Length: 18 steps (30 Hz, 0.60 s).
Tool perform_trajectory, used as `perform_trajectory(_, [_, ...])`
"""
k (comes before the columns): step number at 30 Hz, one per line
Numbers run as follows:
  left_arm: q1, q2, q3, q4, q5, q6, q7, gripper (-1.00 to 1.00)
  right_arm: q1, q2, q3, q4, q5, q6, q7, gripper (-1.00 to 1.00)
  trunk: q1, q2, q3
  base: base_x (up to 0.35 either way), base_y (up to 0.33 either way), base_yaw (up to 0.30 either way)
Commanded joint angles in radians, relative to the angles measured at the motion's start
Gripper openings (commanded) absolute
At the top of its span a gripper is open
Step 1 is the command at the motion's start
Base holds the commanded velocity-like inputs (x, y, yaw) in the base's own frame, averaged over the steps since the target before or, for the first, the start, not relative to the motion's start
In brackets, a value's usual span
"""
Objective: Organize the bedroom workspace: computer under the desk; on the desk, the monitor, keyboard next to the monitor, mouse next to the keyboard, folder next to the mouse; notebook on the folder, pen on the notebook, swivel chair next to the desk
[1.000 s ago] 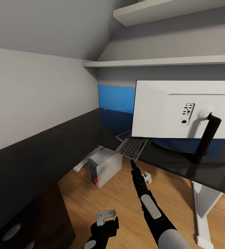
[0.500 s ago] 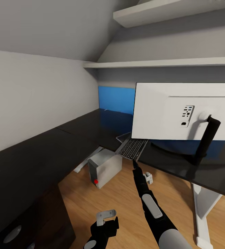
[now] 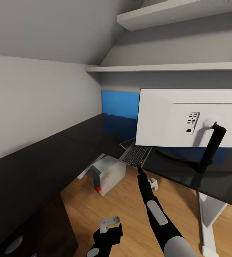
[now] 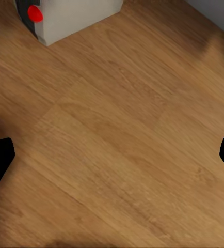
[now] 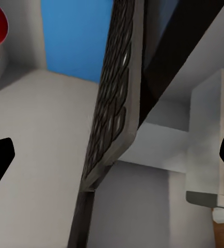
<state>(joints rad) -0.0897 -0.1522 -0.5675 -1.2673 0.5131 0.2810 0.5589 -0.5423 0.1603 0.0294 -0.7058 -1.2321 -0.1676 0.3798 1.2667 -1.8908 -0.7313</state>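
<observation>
Monitor (image 3: 173, 117) stands on desk (image 3: 94, 132) w/ white back toward camera, black stand arm at its right side. Keyboard (image 3: 135, 155) lies partly under monitor's lower edge, its near end overhanging desk edge. R arm reaches fwd, gripper (image 3: 138, 169) tip just at keyboard's near edge; fingers too small to read. Computer (image 3: 108, 174) sits on wood floor below desk, red dot facing out. L gripper (image 3: 108, 224) low, near bottom of view, over floor. Blue panel (image 3: 120, 103) on back wall, shelves above.
</observation>
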Motion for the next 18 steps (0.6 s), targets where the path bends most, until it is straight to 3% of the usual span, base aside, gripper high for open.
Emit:
perform_trajectory(1, [-0.001, 0.000, -0.002, -0.001, 0.006, 0.003, 0.008, 1.00, -0.001, -0.001, 0.003, 0.002, -0.011, -0.004, 0.004, 1.00, -0.004, 0.007, 0.002, 0.000, 0.000, 0.000])
perform_trajectory(18, [-0.001, 0.000, -0.003, -0.001, 0.006, 0.003, 0.003, 1.00, -0.001, -0.001, 0.005, 0.008, -0.011, -0.002, 0.004, 1.00, -0.019, 0.035, 0.015, 0.000, 0.000, 0.000])
